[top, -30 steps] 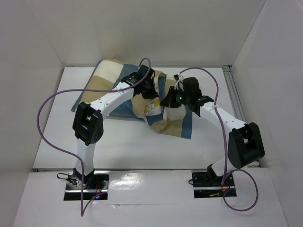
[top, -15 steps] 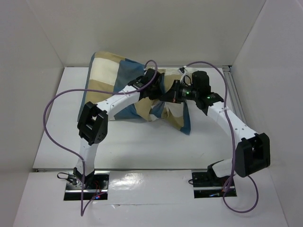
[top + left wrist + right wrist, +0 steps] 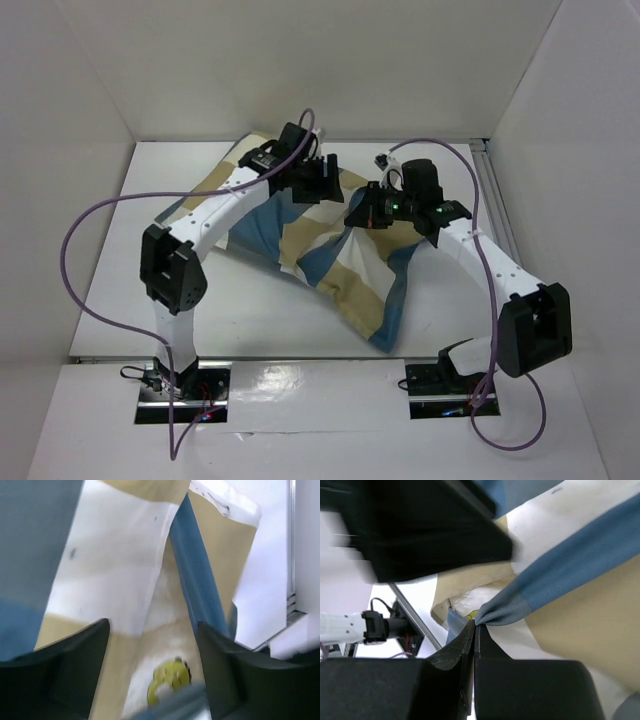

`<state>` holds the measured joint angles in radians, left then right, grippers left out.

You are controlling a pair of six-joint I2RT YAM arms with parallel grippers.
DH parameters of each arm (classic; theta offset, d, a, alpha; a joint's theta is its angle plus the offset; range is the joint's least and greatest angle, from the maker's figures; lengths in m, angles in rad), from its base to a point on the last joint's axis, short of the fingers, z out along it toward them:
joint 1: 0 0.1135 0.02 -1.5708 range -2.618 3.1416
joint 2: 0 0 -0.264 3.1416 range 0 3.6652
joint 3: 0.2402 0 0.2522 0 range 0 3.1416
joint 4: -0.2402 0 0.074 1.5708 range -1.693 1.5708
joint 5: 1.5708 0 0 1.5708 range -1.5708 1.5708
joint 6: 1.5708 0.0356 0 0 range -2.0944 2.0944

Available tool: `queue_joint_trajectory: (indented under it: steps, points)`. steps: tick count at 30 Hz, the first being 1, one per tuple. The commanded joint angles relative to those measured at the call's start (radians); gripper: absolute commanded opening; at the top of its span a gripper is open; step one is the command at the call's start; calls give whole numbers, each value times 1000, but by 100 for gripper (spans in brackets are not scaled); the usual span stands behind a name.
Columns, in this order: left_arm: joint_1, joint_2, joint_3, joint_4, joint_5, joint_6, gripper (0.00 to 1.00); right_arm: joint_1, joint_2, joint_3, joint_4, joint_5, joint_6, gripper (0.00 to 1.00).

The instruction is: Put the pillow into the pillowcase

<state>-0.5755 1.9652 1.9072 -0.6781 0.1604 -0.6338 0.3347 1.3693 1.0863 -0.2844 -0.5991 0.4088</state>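
The checked blue, tan and cream pillowcase (image 3: 340, 270) lies rumpled across the middle of the table, sagging toward the front edge. My right gripper (image 3: 360, 214) is shut on its blue edge (image 3: 520, 602), pinching a fold at the fingertips (image 3: 477, 623). My left gripper (image 3: 318, 185) hovers open just behind, with nothing between its fingers (image 3: 80, 665). Below its jaws, the mouth of the pillowcase (image 3: 115, 565) shows the cream pillow (image 3: 165, 630) with its yellow logo (image 3: 169, 679). The top view hides the pillow.
White walls close in the table (image 3: 250, 310) at the back and both sides. A metal rail (image 3: 497, 205) runs along the right edge. Purple cables (image 3: 85, 230) loop off both arms. The left arm's black body (image 3: 420, 525) hangs close above my right gripper.
My left gripper has opened, let go of the fabric and risen a little. The lifted pillowcase has dropped and spread toward the front. My right gripper keeps its hold.
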Motion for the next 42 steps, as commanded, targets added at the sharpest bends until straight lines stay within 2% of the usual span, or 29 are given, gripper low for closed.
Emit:
queue_joint_trajectory:
  steps: [1, 2, 3, 4, 5, 7, 10, 11, 12, 13, 15, 16, 19, 21, 22, 23, 25, 26, 28, 31, 32, 34, 37, 39, 40, 42]
  points:
    - [8, -141, -63, -55, 51, 88, 74, 7, 19, 24, 5, -4, -36, 0]
    - [8, -166, -97, -55, 38, 88, 59, 7, 19, 24, 5, -4, -36, 0]
    - [8, -190, -132, -42, 24, 88, 56, 7, 31, 33, 5, -4, -36, 0]
    - [8, -231, -196, -29, 12, 106, 57, 7, 43, 44, 5, -4, -36, 0]
    - [-1, -245, -220, -29, -7, 137, 67, 7, 43, 44, 5, -16, -36, 0]
    - [-32, -256, -278, -29, -50, 178, 80, 7, 59, 60, -4, -16, -36, 0]
    - [-46, -269, -302, -38, -71, 213, 89, 7, 72, 60, -15, 13, -27, 0]
    - [-55, -269, -324, -38, -62, 214, 89, 7, 103, 78, -45, 34, -42, 8]
    - [-64, -259, -324, -38, -62, 224, 89, 7, 120, 92, -88, 51, -60, 22]
    - [-64, -244, -335, -38, -74, 224, 89, 7, 131, 101, -158, 73, -71, 51]
    - [-64, -200, -335, -53, -75, 233, 86, 7, 107, 90, -177, 154, -71, 64]
    - [-73, -183, -335, -54, -75, 233, 84, 7, 84, 81, -188, 185, -59, 77]
    - [-73, -126, -335, -67, -110, 233, 68, 7, 1, 69, -229, 303, -48, 81]
    - [-73, -102, -312, -67, -119, 224, 52, 7, -31, 78, -257, 358, -48, 80]
    - [-73, -89, -297, -78, -119, 224, 28, 7, -32, 87, -271, 372, -48, 77]
    - [-73, -68, -263, -96, -131, 224, 19, 7, -45, 87, -294, 381, -48, 74]
    - [-73, -49, -228, -112, -131, 224, 1, 7, -70, 87, -306, 392, -48, 62]
    - [-73, -49, -211, -121, -151, 224, 0, 7, -70, 87, -306, 392, -48, 59]
    - [-63, -35, -174, -141, -165, 214, 0, 33, -84, 77, -306, 403, -48, 59]
    - [-37, -86, -165, -141, -165, 189, 0, 87, -84, 67, -329, 430, -35, 76]
    - [-37, -100, -165, -132, -176, 189, 0, 102, -84, 49, -329, 430, -34, 84]
    - [-27, -135, -155, -132, -185, 201, 0, 124, -84, 8, -317, 447, -7, 90]
    - [-27, -144, -166, -132, -102, 243, 0, 133, -104, -51, -280, 427, 36, 96]
    - [-49, -144, -195, -141, -113, 252, 9, 133, -113, -87, -228, 400, 61, 98]
    - [-67, -144, -227, -141, -122, 252, 19, 133, -128, -130, -199, 362, 91, 99]
    - [-67, -135, -258, -141, -122, 241, 26, 133, -128, -178, -96, 320, 122, 99]
